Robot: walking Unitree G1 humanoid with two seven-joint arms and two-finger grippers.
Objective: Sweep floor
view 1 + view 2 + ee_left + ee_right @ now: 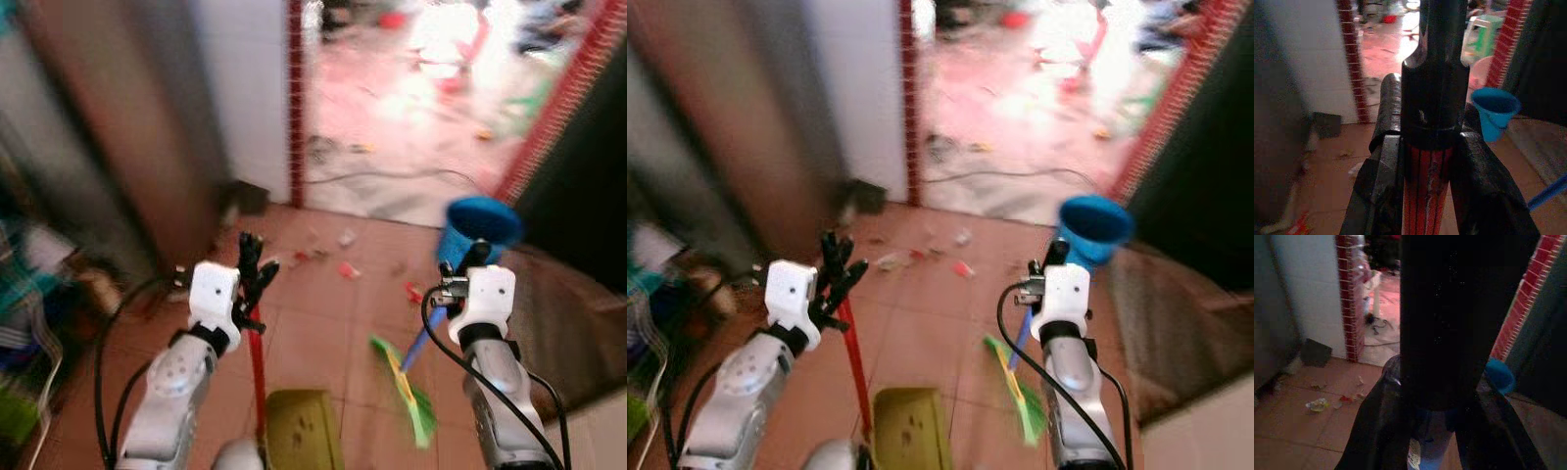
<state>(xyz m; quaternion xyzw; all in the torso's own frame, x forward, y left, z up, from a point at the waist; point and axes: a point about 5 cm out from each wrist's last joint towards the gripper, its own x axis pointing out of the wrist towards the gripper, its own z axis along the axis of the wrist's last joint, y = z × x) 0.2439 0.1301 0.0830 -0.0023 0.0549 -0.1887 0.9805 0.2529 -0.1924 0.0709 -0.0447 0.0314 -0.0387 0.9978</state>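
Litter-strewn terracotta tile floor (313, 323) by a brick-edged doorway (295, 98) — left end effector (251, 266) clamped on dustpan handle (257, 367), right end effector (470, 259) on broom handle (419, 345).

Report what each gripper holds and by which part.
The left gripper is shut on the dustpan's red handle, near its top end. The right gripper is shut on the broom's blue handle, also near its upper end.
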